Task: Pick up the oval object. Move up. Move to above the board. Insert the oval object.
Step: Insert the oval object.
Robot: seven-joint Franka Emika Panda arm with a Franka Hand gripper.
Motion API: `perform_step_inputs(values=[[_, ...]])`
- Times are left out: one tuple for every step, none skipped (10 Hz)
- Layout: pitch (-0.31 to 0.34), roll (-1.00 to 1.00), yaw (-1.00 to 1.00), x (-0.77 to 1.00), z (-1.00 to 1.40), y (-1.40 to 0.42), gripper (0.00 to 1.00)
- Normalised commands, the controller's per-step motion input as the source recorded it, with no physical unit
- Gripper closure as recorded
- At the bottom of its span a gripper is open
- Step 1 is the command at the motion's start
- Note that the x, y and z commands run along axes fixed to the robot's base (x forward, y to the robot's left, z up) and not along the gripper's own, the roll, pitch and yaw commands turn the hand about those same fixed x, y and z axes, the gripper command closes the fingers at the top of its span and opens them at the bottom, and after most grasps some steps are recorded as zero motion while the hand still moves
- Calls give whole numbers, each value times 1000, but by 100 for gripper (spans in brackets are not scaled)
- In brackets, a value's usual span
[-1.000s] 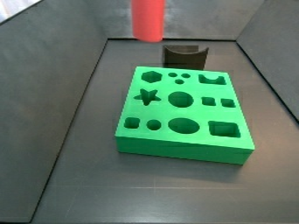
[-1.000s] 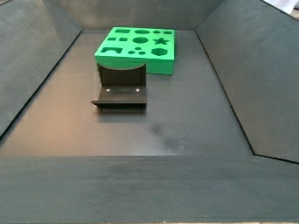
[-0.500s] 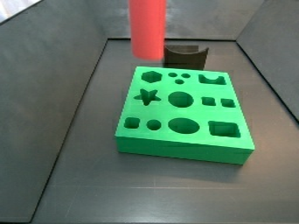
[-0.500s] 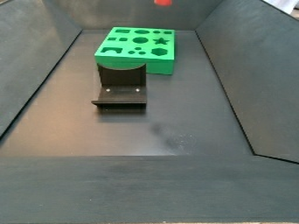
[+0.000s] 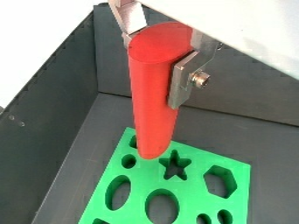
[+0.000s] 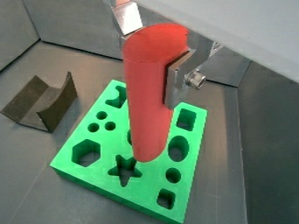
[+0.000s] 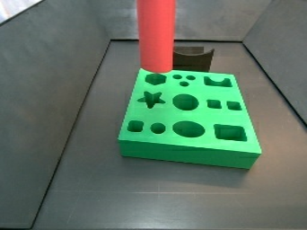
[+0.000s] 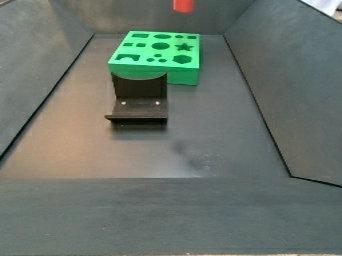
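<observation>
The oval object is a long red rod [image 5: 153,96], held upright in my gripper [image 5: 156,54], which is shut on its upper end. It also shows in the second wrist view [image 6: 149,96], with a silver finger [image 6: 179,83] clamped on its side. In a side view the rod [image 7: 156,34] hangs above the far left part of the board [image 7: 189,115], its lower end near the hexagon hole. In a side view only its tip [image 8: 183,5] shows, above the board [image 8: 158,54]. The gripper itself is out of view in both side views.
The dark fixture [image 8: 138,103] stands on the floor behind the board in a side view and in front of it in the second one [image 7: 192,57]. It also shows in a wrist view [image 6: 41,101]. Grey bin walls [image 8: 261,80] enclose the floor.
The rod has come down and toward the board; more of its length shows in one side view, and its tip reaches lower in the second one.
</observation>
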Motion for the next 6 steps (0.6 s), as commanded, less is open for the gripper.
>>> perform_step_inputs(values=[[-27, 0, 969, 129, -189, -69, 100], [-26, 0, 966, 134, -197, -74, 100], [-30, 0, 986, 103, -234, -77, 100], [-37, 0, 1000, 74, -249, -69, 100], [-66, 0, 1000, 0, -269, -14, 100], [-73, 0, 1000, 0, -271, 0, 100]])
